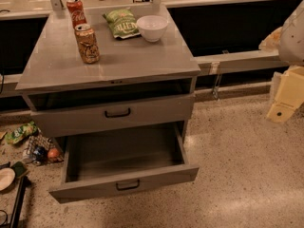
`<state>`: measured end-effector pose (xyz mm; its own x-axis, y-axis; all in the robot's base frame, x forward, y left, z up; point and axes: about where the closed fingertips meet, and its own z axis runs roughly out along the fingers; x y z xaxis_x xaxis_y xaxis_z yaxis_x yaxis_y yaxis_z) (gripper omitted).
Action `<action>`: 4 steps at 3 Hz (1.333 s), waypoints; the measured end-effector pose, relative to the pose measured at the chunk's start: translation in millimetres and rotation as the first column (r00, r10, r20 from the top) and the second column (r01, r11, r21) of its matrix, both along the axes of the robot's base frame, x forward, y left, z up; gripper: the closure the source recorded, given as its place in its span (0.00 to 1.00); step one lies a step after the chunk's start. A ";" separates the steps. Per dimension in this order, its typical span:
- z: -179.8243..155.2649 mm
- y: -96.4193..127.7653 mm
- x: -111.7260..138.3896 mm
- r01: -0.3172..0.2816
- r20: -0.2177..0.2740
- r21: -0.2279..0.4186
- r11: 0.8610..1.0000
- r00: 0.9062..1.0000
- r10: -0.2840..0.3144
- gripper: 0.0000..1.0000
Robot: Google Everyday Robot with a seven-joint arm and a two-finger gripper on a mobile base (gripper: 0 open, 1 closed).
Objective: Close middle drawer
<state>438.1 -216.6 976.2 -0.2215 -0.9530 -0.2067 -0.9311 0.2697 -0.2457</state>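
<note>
The middle drawer is a wide grey drawer with a small black bar handle. It is pulled far out towards me, and its deep plain grey box shows nothing inside. Above it, another grey drawer with a black handle stands slightly out, with a dark gap under the cabinet top. Whatever lies below the open drawer is hidden. My gripper, cream-coloured, hangs at the right edge of the view. It is well right of the cabinet, higher than the cabinet top, and touches nothing.
On the cabinet top stand a brown can, a red can, a green chip bag and a white bowl. On the floor at the left lie a green bag, a wire basket and a plate.
</note>
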 end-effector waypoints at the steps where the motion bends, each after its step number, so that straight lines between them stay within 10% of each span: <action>1: 0.0 0.0 0.0 0.000 0.000 0.000 1.000 1.000 0.000 0.00; 4: -178.6 40.2 47.7 -0.179 0.055 0.196 0.964 0.984 0.172 0.72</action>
<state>485.9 -176.4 797.6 -0.0430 -0.9149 -0.4015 -0.9593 0.1500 -0.2392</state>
